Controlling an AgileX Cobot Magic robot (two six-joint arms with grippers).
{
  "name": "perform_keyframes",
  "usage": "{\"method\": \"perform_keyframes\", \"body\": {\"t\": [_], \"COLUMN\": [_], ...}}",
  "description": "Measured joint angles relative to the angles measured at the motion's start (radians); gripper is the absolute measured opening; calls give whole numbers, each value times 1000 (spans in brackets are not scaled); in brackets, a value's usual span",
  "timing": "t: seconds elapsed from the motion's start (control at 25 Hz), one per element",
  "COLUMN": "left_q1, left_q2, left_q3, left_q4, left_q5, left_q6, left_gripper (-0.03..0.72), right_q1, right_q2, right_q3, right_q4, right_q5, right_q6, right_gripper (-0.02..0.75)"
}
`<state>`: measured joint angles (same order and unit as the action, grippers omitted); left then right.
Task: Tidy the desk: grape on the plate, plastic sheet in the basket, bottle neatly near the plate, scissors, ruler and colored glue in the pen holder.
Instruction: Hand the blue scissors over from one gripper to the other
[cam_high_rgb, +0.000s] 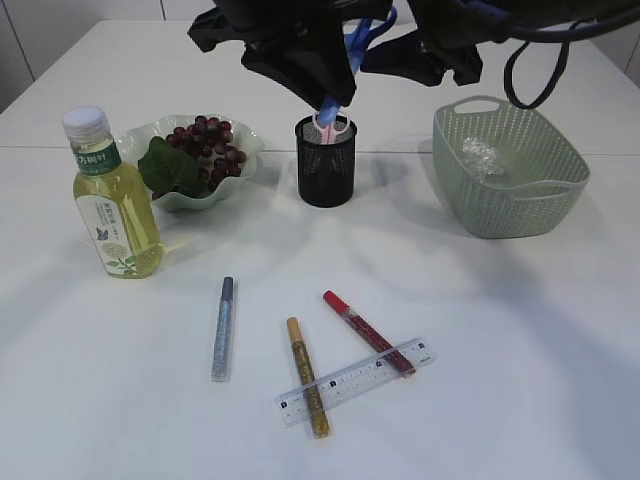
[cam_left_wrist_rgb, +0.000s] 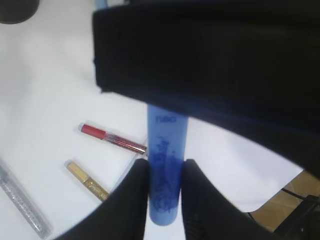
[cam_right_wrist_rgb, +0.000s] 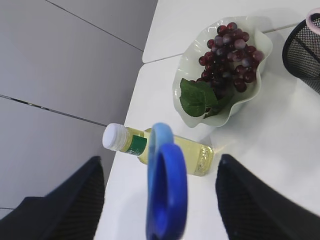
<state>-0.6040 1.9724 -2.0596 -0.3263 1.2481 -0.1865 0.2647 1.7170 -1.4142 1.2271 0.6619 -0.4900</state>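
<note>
Half done: grapes (cam_high_rgb: 207, 140) plated, sheet (cam_high_rgb: 481, 153) in basket (cam_high_rgb: 510, 215); left gripper (cam_left_wrist_rgb: 162, 192) pinches blue scissors (cam_high_rgb: 345, 65) above holder (cam_high_rgb: 326, 165); right gripper (cam_right_wrist_rgb: 160, 192) gapes empty; ruler (cam_high_rgb: 355, 381), three glues (cam_high_rgb: 222, 328) wait at six o'clock

Staged lab or office-type test room, not a home. Broad white surface (cam_high_rgb: 520, 330), seamed where panels join, with no clutter beyond a set-out array: black mesh pen holder (cam_high_rgb: 326, 165), clear ruler (cam_high_rgb: 355, 382), three glitter glue pens (cam_high_rgb: 222, 328), green plastic basket (cam_high_rgb: 510, 170), bottled tea (cam_high_rgb: 112, 200), grapes on a white plate (cam_high_rgb: 160, 195). Plain grey panelled wall (cam_right_wrist_rgb: 65, 65) behind. Black robot arms overhead.
</note>
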Motion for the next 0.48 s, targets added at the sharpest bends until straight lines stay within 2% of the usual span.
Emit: {"method": "perform_keyframes", "body": {"t": [0.24, 0.32, 0.48], "left_q1": [0, 0, 0], "left_q2": [0, 0, 0], "left_q3": [0, 0, 0], "left_q4": [0, 0, 0], "left_q5": [0, 0, 0], "left_q6": [0, 0, 0], "left_gripper": [148, 148, 148], "right_q1": [0, 0, 0], "right_q2": [2, 2, 2], "right_q3": [0, 0, 0], "right_q4": [32, 37, 41], "right_q5": [18, 20, 28], "right_q6": [-2, -5, -5], "right_gripper": [533, 502, 392]}}
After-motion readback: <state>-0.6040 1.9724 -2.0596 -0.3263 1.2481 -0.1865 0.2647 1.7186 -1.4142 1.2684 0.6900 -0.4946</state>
